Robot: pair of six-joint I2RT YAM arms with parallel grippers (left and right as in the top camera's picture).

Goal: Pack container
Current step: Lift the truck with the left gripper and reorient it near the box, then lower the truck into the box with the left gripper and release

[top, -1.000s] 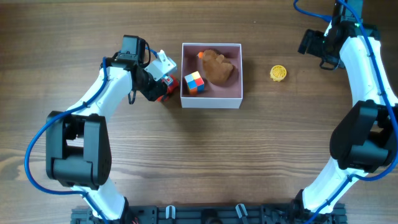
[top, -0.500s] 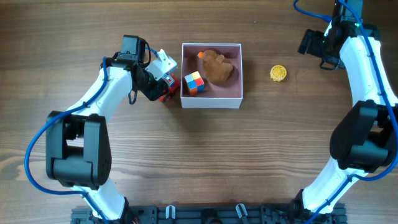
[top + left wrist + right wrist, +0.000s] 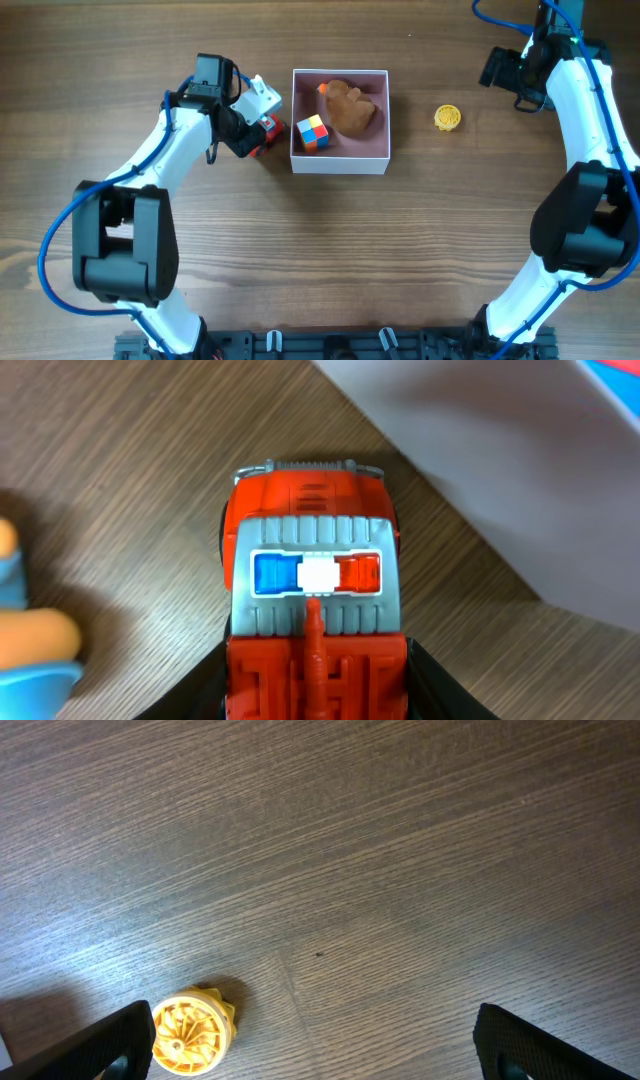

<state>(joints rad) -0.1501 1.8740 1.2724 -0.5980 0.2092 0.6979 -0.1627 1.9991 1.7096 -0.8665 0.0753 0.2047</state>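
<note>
The container is a white box with a pink inside, at the table's centre back. It holds a brown plush toy and a multicoloured cube. My left gripper is shut on a red toy truck with a grey cab and a blue-white-red light bar. It holds the truck just left of the container's white wall. My right gripper is open and empty at the back right, its fingers above the table. A yellow wheel-shaped toy lies by its left finger, also seen from overhead.
An orange and blue object shows at the left edge of the left wrist view. The wooden table stretches in front of the container.
My left gripper with the red truck has shifted slightly back beside the container's left wall. The right arm has not moved.
</note>
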